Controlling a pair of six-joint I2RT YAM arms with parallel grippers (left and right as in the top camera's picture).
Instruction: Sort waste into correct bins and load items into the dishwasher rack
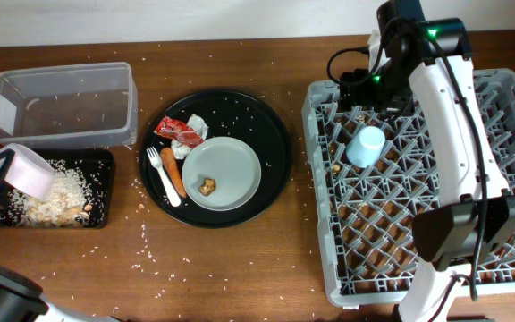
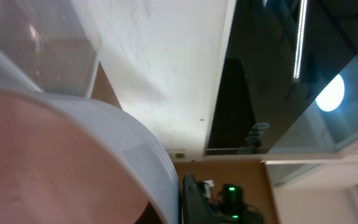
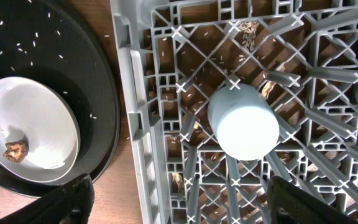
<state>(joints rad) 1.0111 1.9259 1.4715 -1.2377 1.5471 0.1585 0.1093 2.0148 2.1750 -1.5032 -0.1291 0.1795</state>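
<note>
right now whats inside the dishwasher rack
A light blue cup and brown scraps sit in the dishwasher rack. The right arm covers a strip of its grid; anything beneath is unseen.

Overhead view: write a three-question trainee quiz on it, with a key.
1. True or false: the cup is in the rack.
2. Which lies on the plate? A fork, B carrot, C scrap.
3. What pale food is heaped in the rectangular tray?
Key: 1 true; 2 C; 3 rice.
</note>
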